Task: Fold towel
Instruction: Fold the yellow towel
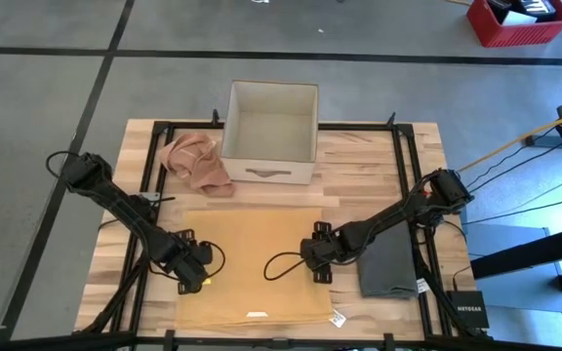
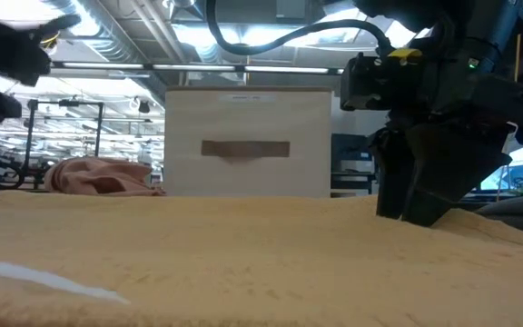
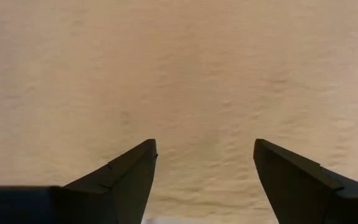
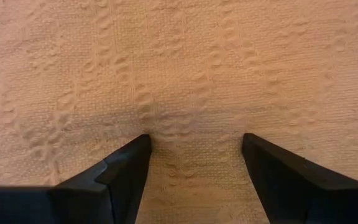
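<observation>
High view shows us one bench (image 1: 359, 161) bearing one tan towel (image 1: 252, 258) lying flat near its front edge, its long axis left to right, one white box (image 1: 270, 122), and two tools, left tool (image 1: 195, 276) and right tool (image 1: 315, 255), both spread wide on it.

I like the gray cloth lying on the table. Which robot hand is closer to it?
The right gripper. It sits on the tan towel, just beside the gray cloth. The left gripper is at the towel's far edge, with the whole towel between.
</observation>
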Robot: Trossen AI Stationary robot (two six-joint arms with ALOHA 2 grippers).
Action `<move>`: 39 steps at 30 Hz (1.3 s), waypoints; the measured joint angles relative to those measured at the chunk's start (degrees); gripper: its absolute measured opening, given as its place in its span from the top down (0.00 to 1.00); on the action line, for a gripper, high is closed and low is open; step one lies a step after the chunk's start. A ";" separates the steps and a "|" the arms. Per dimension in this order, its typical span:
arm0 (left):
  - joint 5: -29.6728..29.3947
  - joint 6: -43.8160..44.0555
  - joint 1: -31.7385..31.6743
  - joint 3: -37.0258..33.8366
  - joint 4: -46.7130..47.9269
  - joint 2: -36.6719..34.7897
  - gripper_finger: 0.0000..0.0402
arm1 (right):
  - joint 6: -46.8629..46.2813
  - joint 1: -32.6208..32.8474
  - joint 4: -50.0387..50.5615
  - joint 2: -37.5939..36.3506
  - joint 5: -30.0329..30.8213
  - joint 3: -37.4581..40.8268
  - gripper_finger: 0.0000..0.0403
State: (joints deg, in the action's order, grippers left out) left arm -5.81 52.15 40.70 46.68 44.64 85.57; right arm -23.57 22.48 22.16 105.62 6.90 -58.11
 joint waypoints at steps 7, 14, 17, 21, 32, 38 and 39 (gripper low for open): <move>-3.29 -1.07 0.25 -2.89 -0.26 -0.12 0.35 | 1.23 0.00 1.17 0.00 -0.54 -0.04 0.36; -0.40 0.64 0.51 -7.44 -6.59 -0.47 0.35 | 1.38 0.00 5.30 -0.09 -1.99 -0.13 0.36; -0.41 0.84 0.55 -7.53 -6.48 -0.45 0.35 | 1.41 0.00 5.65 -0.08 -2.01 -0.24 0.36; -0.28 0.62 0.55 -6.68 -5.90 -0.33 0.35 | 2.05 -0.02 8.12 0.08 -2.14 -2.11 0.36; -0.89 -0.05 0.54 -0.77 0.31 -0.13 0.35 | 4.23 0.00 19.63 0.31 0.04 -12.99 0.36; -4.78 -2.05 0.44 -1.35 -1.12 -0.15 0.35 | 7.52 0.00 22.26 0.27 0.61 -15.17 0.36; -4.92 -2.19 0.42 -1.88 -1.54 -0.15 0.35 | 7.81 0.00 22.02 0.54 0.61 -15.17 0.36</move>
State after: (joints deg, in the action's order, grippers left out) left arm -10.73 49.96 41.12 44.80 43.10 85.42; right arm -15.75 22.48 44.18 106.16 7.50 -73.28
